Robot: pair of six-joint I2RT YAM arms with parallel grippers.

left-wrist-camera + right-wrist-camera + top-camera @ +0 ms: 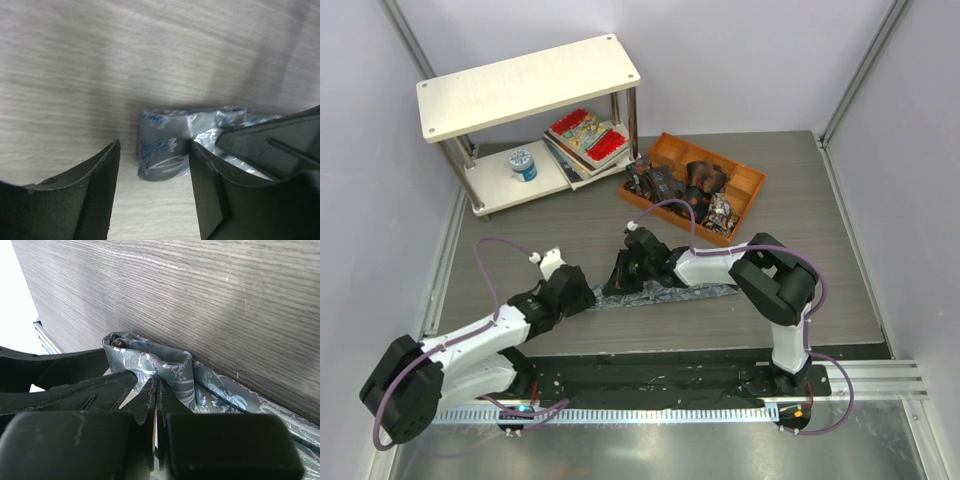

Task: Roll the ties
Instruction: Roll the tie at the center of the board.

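The grey-blue tie [690,293] is lying about midway across the counter [820,220], stretching parallel to the near edge. Its left end is folded over into a short, thick bundle. The right fingers [145,405] are pressing together and pinching that folded end, with the patterned cloth bunching up over their tips. The left fingers [95,200] are standing spread and facing the same end from the left side. The fold is sitting just ahead of the gap between them, right beside one finger and apart from the other, and they are not gripping it.

Toward the far right corner, an orange tray [752,182] is holding several small dark rolled ties [665,183], some with pale patterns. In the far left corner a white shelf [525,85] is standing, with red-patterned books [588,135] lying stacked on its lower level.
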